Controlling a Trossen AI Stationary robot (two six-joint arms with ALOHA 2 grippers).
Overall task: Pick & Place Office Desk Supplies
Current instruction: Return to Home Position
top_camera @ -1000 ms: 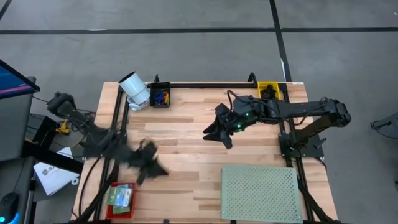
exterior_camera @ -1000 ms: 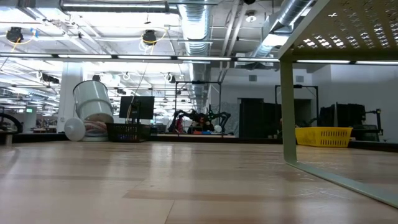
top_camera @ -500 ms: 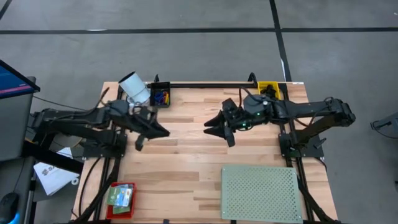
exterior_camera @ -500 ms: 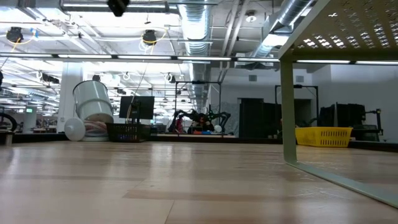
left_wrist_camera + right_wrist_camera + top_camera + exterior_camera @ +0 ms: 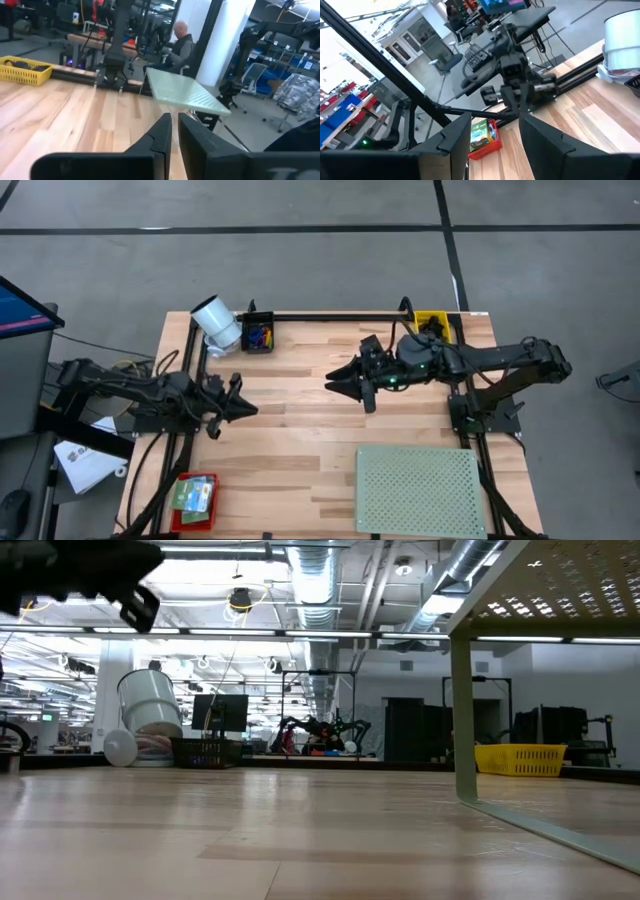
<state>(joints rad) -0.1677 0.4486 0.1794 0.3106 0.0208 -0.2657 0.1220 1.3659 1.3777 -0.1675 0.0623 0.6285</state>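
left tool (image 5: 240,408) over tabletop (image 5: 300,450), all but closed, empty | right tool (image 5: 342,380) spread, empty | green boxes (image 5: 192,497) in bin (image 5: 196,477): likely light, stiff card; grip across long sides

A grey concrete floor (image 5: 300,240) surrounds the wooden table (image 5: 300,442), beneath silver ceiling ducts (image 5: 318,585) and strip lights (image 5: 250,632).

Nothing can be read: the print on the green box (image 5: 192,496) in the red bin (image 5: 195,524) is too small, likewise the marks on the paper (image 5: 85,463) left of the bin
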